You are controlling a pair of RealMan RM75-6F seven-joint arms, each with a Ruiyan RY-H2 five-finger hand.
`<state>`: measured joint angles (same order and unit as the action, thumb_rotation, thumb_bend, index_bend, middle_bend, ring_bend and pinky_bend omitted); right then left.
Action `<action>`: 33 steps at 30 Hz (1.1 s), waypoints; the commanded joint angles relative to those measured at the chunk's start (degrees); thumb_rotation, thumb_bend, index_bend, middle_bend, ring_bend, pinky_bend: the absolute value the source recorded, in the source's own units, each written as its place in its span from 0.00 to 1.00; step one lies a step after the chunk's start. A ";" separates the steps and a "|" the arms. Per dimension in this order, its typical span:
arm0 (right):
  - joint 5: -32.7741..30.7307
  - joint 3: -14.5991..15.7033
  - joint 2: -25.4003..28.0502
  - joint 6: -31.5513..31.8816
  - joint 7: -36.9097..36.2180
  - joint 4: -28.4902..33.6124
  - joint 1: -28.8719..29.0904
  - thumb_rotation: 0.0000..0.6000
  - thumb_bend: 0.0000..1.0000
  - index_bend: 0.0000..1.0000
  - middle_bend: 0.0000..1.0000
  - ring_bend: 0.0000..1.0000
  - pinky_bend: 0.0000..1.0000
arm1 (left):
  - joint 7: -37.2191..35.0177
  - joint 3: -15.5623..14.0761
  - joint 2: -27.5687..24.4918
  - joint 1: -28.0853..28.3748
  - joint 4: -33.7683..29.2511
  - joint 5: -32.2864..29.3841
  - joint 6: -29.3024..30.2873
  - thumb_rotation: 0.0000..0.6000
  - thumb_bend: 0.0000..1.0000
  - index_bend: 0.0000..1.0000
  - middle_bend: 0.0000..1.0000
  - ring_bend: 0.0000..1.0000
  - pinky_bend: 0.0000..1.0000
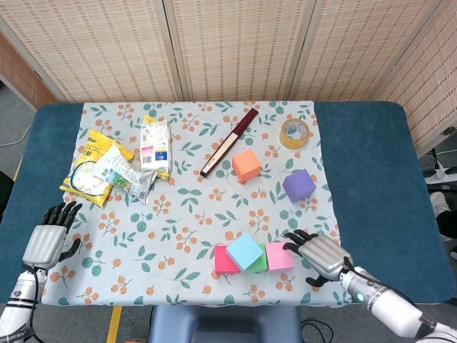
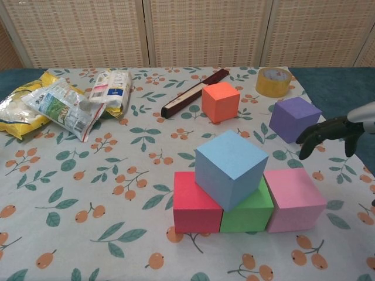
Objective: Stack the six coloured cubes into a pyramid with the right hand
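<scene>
A red cube point(image 2: 195, 202), a green cube point(image 2: 248, 210) and a pink cube point(image 2: 294, 199) stand in a row near the table's front edge. A light blue cube point(image 2: 231, 168) sits turned on top of the red and green ones, also seen from above as the blue cube point(image 1: 245, 250). The orange cube point(image 1: 246, 165) and the purple cube point(image 1: 298, 185) stand apart further back. My right hand point(image 1: 323, 255) hovers open, to the right of the pink cube point(image 1: 279, 256), holding nothing; its fingers point(image 2: 328, 132) show at the right edge. My left hand point(image 1: 47, 239) hovers open at the table's left side.
Snack packets point(image 1: 107, 168) and a white packet point(image 1: 155, 146) lie at the back left. A dark red folded fan point(image 1: 230, 141) and a roll of yellow tape point(image 1: 295, 132) lie behind the cubes. The floral cloth point(image 1: 178, 214) covers the blue table.
</scene>
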<state>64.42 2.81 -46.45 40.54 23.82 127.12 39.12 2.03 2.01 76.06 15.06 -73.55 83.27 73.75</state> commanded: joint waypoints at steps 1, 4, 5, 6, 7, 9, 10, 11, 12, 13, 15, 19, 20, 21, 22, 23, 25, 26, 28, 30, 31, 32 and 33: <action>-1.53 -0.47 -1.27 -0.89 -0.88 -0.65 1.06 1.00 0.19 0.13 0.03 0.00 0.26 | -0.03 0.02 0.04 0.07 0.07 -0.04 -0.11 1.00 0.41 0.00 0.05 0.01 0.10; -3.08 -0.61 -2.08 -2.00 -1.69 -0.65 2.12 1.00 0.19 0.12 0.03 0.00 0.26 | -0.11 -0.01 0.09 0.10 0.17 -0.01 -0.18 1.00 0.41 0.00 0.05 0.01 0.10; -3.57 -0.55 -2.19 -2.47 -1.94 -0.59 2.51 1.00 0.19 0.12 0.03 0.00 0.26 | -0.14 -0.01 0.05 0.09 0.15 0.00 -0.13 1.00 0.41 0.00 0.06 0.01 0.10; -3.81 -0.43 -2.26 -2.73 -1.93 -0.62 2.77 1.00 0.19 0.12 0.03 0.00 0.26 | -0.18 -0.01 0.02 0.07 0.13 0.00 -0.10 1.00 0.41 0.00 0.05 0.01 0.10; -4.07 -0.26 -2.32 -2.96 -1.88 -0.64 3.02 0.98 0.19 0.12 0.03 0.00 0.26 | -0.21 0.00 0.00 0.05 0.11 -0.01 -0.07 1.00 0.41 0.00 0.05 0.01 0.10; -4.85 -0.05 -2.55 -3.31 -2.09 -0.57 3.52 0.91 0.19 0.12 0.03 0.00 0.26 | -0.30 0.00 -0.02 0.09 0.15 -0.03 -0.16 1.00 0.41 0.00 0.05 0.01 0.10; -5.17 0.00 -2.59 -3.50 -2.20 -0.52 3.78 0.90 0.19 0.12 0.03 0.00 0.26 | -0.35 0.01 0.02 0.13 0.20 -0.06 -0.27 1.00 0.41 0.00 0.05 0.01 0.10; -5.49 -0.04 -2.64 -3.54 -2.40 -0.44 4.01 0.89 0.19 0.11 0.03 0.00 0.26 | -0.39 -0.01 0.01 0.14 0.21 -0.04 -0.28 1.00 0.41 0.00 0.05 0.01 0.10; -5.80 -0.12 -2.68 -3.47 -2.61 -0.36 4.27 0.89 0.19 0.11 0.03 0.00 0.26 | -0.40 -0.04 0.01 0.16 0.24 -0.03 -0.35 1.00 0.41 0.00 0.05 0.01 0.10; -6.02 -0.16 -2.66 -3.45 -2.71 -0.31 4.48 0.89 0.19 0.10 0.03 0.00 0.26 | -0.40 -0.06 0.02 0.18 0.25 -0.01 -0.38 1.00 0.41 0.00 0.05 0.01 0.10; -6.77 -0.22 -2.51 -3.58 -3.04 -0.08 5.07 0.90 0.19 0.10 0.03 0.00 0.26 | -0.43 -0.12 0.03 0.20 0.23 0.05 -0.43 1.00 0.41 0.00 0.05 0.01 0.10; -8.16 -0.38 -2.38 -4.02 -3.57 0.50 6.35 0.89 0.19 0.08 0.03 0.00 0.26 | -0.58 -0.08 0.01 0.25 0.30 0.01 -0.50 1.00 0.41 0.00 0.05 0.01 0.10; -8.33 -0.33 -2.43 -4.06 -3.51 0.59 6.61 0.89 0.19 0.08 0.03 0.00 0.26 | -0.59 -0.08 0.01 0.25 0.31 -0.01 -0.52 1.00 0.41 0.00 0.05 0.01 0.10; -8.64 -0.23 -2.50 -4.11 -3.42 0.70 6.95 0.89 0.19 0.08 0.03 0.00 0.26 | -0.65 -0.06 -0.01 0.24 0.31 -0.03 -0.51 1.00 0.41 0.00 0.05 0.01 0.10; -8.88 -0.18 -2.63 -4.04 -3.34 0.73 7.19 0.89 0.19 0.08 0.03 0.00 0.26 | -0.68 -0.06 -0.02 0.24 0.33 -0.03 -0.50 1.00 0.41 0.00 0.05 0.01 0.10; -9.13 -0.09 -2.79 -3.97 -3.18 0.71 7.44 0.89 0.19 0.07 0.03 0.00 0.26 | -0.72 -0.06 -0.05 0.23 0.30 -0.02 -0.46 1.00 0.41 0.00 0.05 0.01 0.10; -10.03 0.22 -3.10 -3.84 -2.81 0.77 8.06 0.89 0.19 0.07 0.03 0.00 0.26 | -0.78 -0.10 -0.15 0.19 0.19 0.06 -0.36 1.00 0.41 0.00 0.05 0.01 0.10; -10.42 0.39 -3.19 -3.75 -2.62 0.83 8.32 0.89 0.19 0.07 0.03 0.00 0.26 | -0.82 -0.10 -0.19 0.19 0.11 0.11 -0.32 1.00 0.41 0.00 0.05 0.01 0.10; -11.33 0.83 -3.34 -3.58 -2.18 1.05 8.90 0.89 0.19 0.07 0.03 0.00 0.26 | -0.80 -0.02 -0.27 0.22 -0.02 0.07 -0.30 1.00 0.41 0.00 0.05 0.01 0.10; -12.21 1.25 -3.52 -3.52 -1.88 1.36 9.48 0.89 0.19 0.08 0.03 0.00 0.26 | -1.06 -0.06 -0.34 0.19 0.11 0.06 -0.32 1.00 0.41 0.00 0.05 0.01 0.10; -12.58 1.41 -3.59 -3.57 -1.82 1.53 9.74 0.89 0.19 0.08 0.03 0.00 0.26 | -1.14 -0.07 -0.36 0.19 0.15 0.10 -0.32 1.00 0.41 0.00 0.05 0.01 0.10; -12.89 1.55 -3.63 -3.58 -1.80 1.72 9.97 0.89 0.19 0.08 0.03 0.00 0.26 | -1.20 -0.09 -0.37 0.21 0.17 0.14 -0.33 1.00 0.41 0.00 0.05 0.01 0.10; -13.17 1.75 -3.65 -3.58 -1.72 1.98 10.25 0.89 0.19 0.08 0.03 0.00 0.26 | -1.28 -0.12 -0.39 0.20 0.14 0.20 -0.29 1.00 0.41 0.00 0.05 0.01 0.10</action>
<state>51.48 4.36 -50.02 36.95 21.99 128.88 49.13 0.76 1.90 75.67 15.26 -73.41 83.46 73.45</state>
